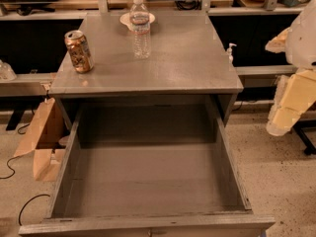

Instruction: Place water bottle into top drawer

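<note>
grey cabinet top (pixel 187 58), speckled floor (pixel 276 172), claw (pixel 285 113) far right

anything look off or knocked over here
Nothing spilled: the water bottle and drink can stand on the cabinet. Only a cardboard box lies open on the floor left of the open top drawer. The end effector hangs far right.

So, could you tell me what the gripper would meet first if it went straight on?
The gripper, at the right edge, points down-left; it would probably meet the floor just right of the top drawer, though depth is unclear.
</note>
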Controlling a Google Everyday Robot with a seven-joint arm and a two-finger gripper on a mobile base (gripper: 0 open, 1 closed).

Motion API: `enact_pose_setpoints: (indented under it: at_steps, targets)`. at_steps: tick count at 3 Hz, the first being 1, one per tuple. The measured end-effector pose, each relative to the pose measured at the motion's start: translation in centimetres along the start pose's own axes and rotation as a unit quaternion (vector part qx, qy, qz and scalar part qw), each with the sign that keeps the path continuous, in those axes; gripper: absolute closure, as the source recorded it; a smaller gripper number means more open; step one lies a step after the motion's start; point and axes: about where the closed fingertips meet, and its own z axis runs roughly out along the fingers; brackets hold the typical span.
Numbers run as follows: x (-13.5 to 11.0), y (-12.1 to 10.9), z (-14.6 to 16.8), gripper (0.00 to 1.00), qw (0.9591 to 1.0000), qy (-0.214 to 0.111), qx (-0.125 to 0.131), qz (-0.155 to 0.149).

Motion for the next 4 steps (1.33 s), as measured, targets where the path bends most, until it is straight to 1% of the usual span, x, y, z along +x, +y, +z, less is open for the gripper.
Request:
enact_pose_setpoints:
  at_steps: [1, 2, 3, 4]
  targets:
    - [-0.2, -0.5, 0.0, 0.0, 1.0, -0.006, 0.005, 0.0]
    - [-2.1, -5.3, 1.4, 0.0, 0.9979, -0.063, 0.016, 0.005]
    - [-6.1, -12.9, 3.7, 0.0, 0.9833, -0.179, 0.028, 0.014]
    - [-10.3, -17.7, 6.3, 0.0, 0.9513, -0.305, 0.036, 0.031]
